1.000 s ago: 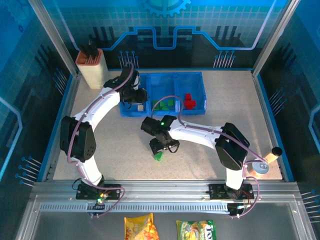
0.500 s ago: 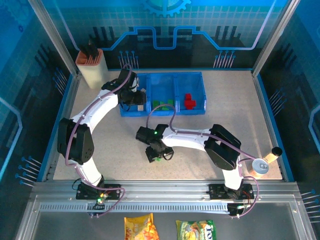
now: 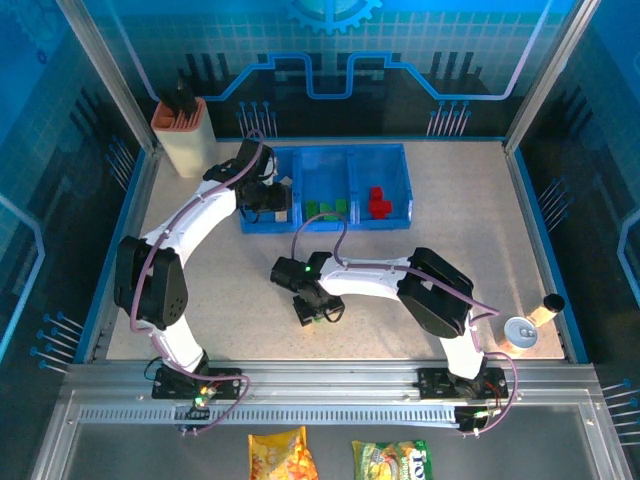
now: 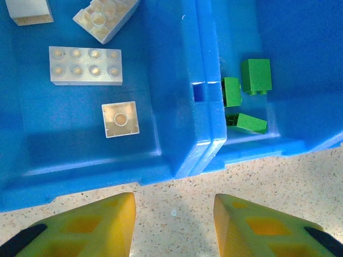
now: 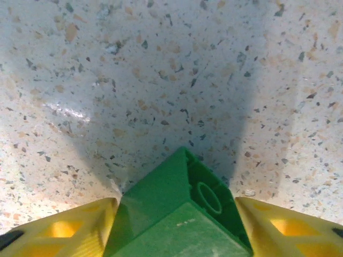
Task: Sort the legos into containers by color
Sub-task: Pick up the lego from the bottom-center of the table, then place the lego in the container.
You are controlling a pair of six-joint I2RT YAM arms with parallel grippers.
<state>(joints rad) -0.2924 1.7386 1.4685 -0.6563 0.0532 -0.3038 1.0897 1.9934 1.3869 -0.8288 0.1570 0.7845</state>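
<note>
The right gripper [image 5: 176, 214] is clamping one green lego [image 5: 163, 206] between both fingers; the picture edge is cutting off the brick's near part. The left gripper [image 4: 172, 206] is hanging with its fingers apart and empty, just before the containers [image 4: 198, 139], which are holding four cream legos [image 4: 84, 65] and three green legos [image 4: 256, 76].

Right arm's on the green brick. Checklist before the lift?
1. Green brick between right gripper's fingers: ok, one against each side.
2. Brick off the table: cannot tell.
3. Room in middle bin: ok, green bricks lie by its near wall, rest bare.
4. Left gripper empty: ok, jaws apart, nothing between.
5. Left gripper clear of the drop path: cannot tell, it hovers at the tray's near edge by the divider.
</note>
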